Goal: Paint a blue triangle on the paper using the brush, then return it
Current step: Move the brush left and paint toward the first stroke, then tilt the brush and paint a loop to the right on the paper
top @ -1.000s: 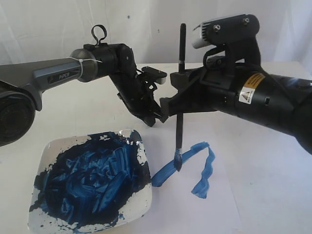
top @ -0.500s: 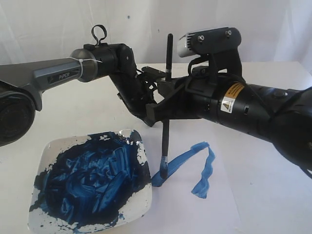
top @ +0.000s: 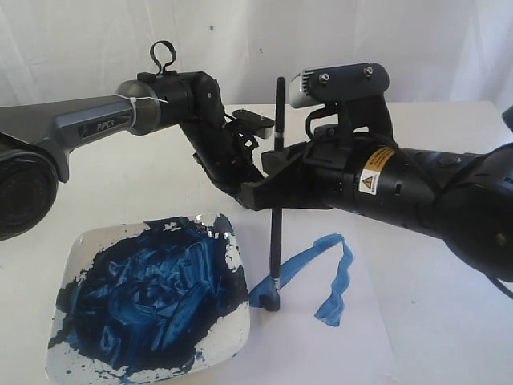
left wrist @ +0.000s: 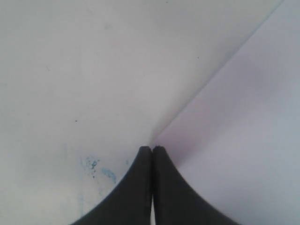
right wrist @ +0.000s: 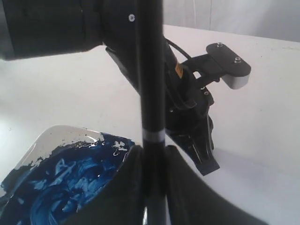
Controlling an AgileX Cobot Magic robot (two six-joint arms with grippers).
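The right gripper [top: 273, 186] is clamped on the brush [top: 276, 241], its jaws pressed against the black handle just under the pale band, as the right wrist view shows [right wrist: 152, 171]. The brush stands nearly upright at the centre of the exterior frame. Its stained tip is down on the paper [top: 365, 345], at the lower left end of the painted stroke and just right of the plate [top: 78, 245] of dark blue paint.

We judge the blue triangle [top: 309, 257] about two thirds done. One thick side climbs from the brush tip up to the right, and a second, wavier side drops from that peak almost straight down. No stroke joins the two lower ends, so the base is not yet painted. After that the brush has to be returned.

The right arm reaches in from the right edge and past the middle, forearm close to level and sloping slightly up the frame toward the left. The left arm enters from the left edge and bends down at the wrist. The left gripper [top: 250, 192] has its jaws together and holds nothing. Its tips [left wrist: 152, 150] sit at the paper's edge where it meets the tabletop [left wrist: 70, 70], but we cannot tell whether they press on it.
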